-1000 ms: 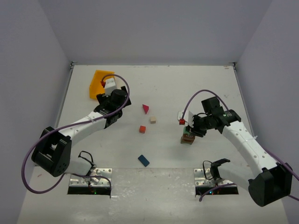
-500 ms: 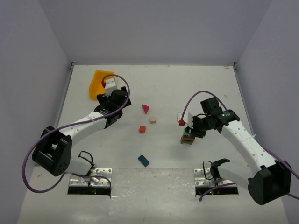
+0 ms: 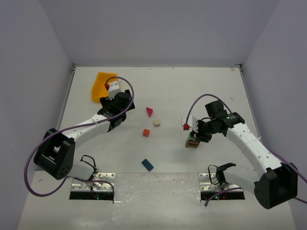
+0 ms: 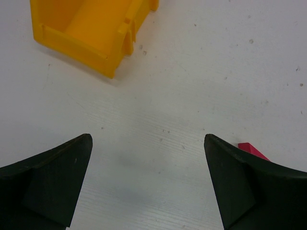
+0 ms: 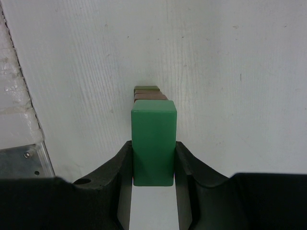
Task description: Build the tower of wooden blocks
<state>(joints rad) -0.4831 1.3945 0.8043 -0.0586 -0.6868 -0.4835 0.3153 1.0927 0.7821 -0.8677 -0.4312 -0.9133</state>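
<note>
Holding green block (image 5: pixel 153 129) clamped in right gripper (image 5: pixel 153 148) over brown stack (image 3: pixel 192 142), right of centre, contact unclear | barely shifted in last second, placement unfinished | left gripper (image 4: pixel 147 143) spread wide near yellow bin (image 4: pixel 91 33), far left | red cube (image 3: pixel 146 132), blue brick (image 3: pixel 147 165) loose mid-table

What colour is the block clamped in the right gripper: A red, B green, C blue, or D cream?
B, since the right wrist view shows a green block squeezed between the fingers of the right gripper.
</note>
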